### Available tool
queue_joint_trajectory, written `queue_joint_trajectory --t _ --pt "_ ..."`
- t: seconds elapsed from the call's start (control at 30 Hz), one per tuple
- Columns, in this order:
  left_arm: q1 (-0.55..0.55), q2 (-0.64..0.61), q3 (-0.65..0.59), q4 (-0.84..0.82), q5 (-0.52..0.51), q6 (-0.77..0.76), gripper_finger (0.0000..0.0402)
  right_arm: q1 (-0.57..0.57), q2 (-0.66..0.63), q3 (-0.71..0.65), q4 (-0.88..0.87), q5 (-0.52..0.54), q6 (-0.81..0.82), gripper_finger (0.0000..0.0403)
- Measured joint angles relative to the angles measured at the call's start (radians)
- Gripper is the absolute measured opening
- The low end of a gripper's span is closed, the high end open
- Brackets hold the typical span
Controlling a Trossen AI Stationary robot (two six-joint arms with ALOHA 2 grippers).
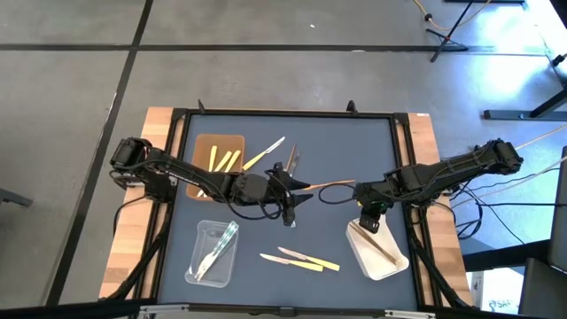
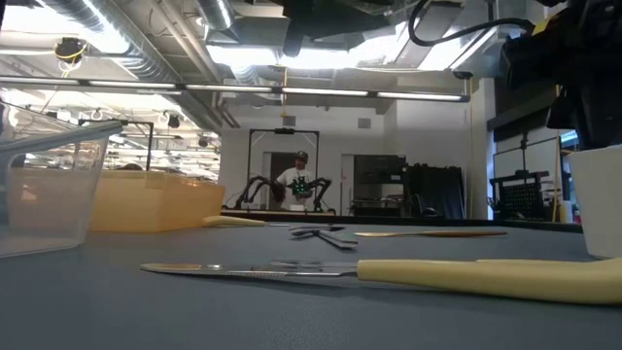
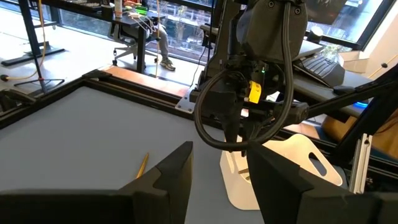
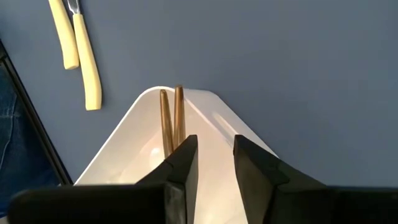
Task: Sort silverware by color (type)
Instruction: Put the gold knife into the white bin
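My right gripper hangs open over the near-right white tray, pointing steeply down with nothing between its fingers. Two tan wooden utensils lie side by side in that tray. My left gripper stands open and empty above the table's middle, pointing toward the right arm. Just past it, a wooden utensil lies flat on the mat. Pale yellow utensils lie in the brown tray, and clear ones in the clear tray.
Loose yellow utensils lie near the table's front edge. One more yellow utensil and a metal one lie by the brown tray. A black frame borders the blue mat. A person sits far behind the table.
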Motion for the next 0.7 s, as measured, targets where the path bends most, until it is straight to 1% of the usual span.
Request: queue_joint_trajectory --t 0.7 --pt "0.0 0.0 0.0 0.0 -0.002 0.0 0.0146 0.0 -0.003 0.001 0.0 -0.105 0.002 0.0088"
